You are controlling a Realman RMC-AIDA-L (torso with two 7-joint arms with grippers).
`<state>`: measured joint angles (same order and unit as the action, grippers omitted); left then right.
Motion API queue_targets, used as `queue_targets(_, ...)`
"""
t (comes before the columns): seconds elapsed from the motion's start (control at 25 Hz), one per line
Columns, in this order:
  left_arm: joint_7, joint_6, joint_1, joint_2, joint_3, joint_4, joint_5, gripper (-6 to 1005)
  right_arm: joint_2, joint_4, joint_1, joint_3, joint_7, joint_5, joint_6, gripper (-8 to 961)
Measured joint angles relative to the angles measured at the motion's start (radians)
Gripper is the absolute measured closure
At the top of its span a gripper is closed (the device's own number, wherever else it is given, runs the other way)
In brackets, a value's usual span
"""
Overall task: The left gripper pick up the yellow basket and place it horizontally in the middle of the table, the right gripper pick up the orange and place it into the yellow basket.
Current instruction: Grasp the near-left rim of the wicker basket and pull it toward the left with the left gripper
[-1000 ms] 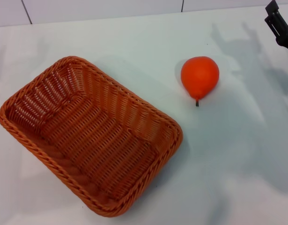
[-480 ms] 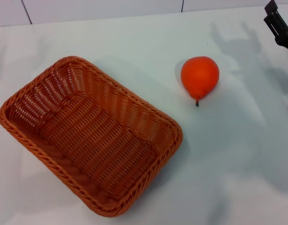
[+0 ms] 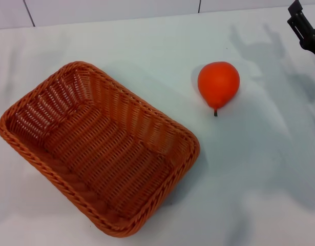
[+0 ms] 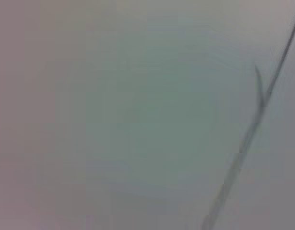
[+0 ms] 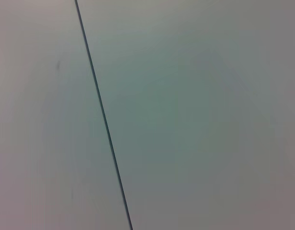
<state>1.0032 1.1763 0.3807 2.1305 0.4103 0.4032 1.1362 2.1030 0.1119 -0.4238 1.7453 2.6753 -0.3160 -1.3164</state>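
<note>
The yellow basket [image 3: 98, 148] lies on the white table [image 3: 259, 169] at the left of the head view, empty and turned diagonally. The orange [image 3: 218, 84] rests on the table to the basket's right, apart from it, stem toward the front. My right gripper [image 3: 304, 26] shows as a black claw at the far right edge, raised behind and to the right of the orange, holding nothing. My left gripper is out of view. Both wrist views show only a pale surface with a thin dark line.
A white tiled wall [image 3: 111, 10] with dark seams runs along the table's far edge. Arm shadows fall on the table around and behind the orange.
The right gripper has shifted very slightly at the right edge. The basket and the orange have not moved.
</note>
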Motion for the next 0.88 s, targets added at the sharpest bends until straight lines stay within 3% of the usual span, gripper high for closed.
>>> queue_targets(0.08, 0.210, -0.006, -0.002, -0.044, 0.112, 0.044, 0.033, 80, 0.000, 0.000, -0.002, 0.001, 0.000, 0.000, 0.001, 8)
queue_targets(0.24, 0.544, 0.037, 0.024, -0.125, 0.241, 0.120, 0.171, 81, 0.000, 0.000, -0.007, 0.002, 0.000, 0.000, 0.002, 8)
queue_targets(0.44, 0.834, 0.158, 0.113, -0.195, 0.265, 0.212, 0.472, 82, 0.000, 0.000, -0.010, 0.004, 0.000, 0.000, 0.002, 9)
queue_targets(0.6, 0.941, 0.232, 0.192, -0.221, 0.274, 0.275, 0.713, 85, 0.000, 0.000, -0.014, 0.006, 0.000, 0.000, 0.002, 9)
queue_targets(0.64, 0.941, 0.232, 0.192, -0.221, 0.274, 0.275, 0.713, 87, 0.000, 0.000, -0.015, 0.006, 0.000, 0.000, 0.002, 9)
queue_targets(0.68, 0.976, 0.251, 0.232, -0.229, 0.297, 0.313, 0.844, 88, 0.000, 0.000, -0.015, 0.006, 0.000, 0.001, 0.002, 9)
queue_targets(0.88, 1.013, 0.268, 0.288, -0.235, 0.335, 0.360, 1.047, 93, 0.001, 0.000, -0.015, 0.006, 0.000, 0.003, 0.002, 9)
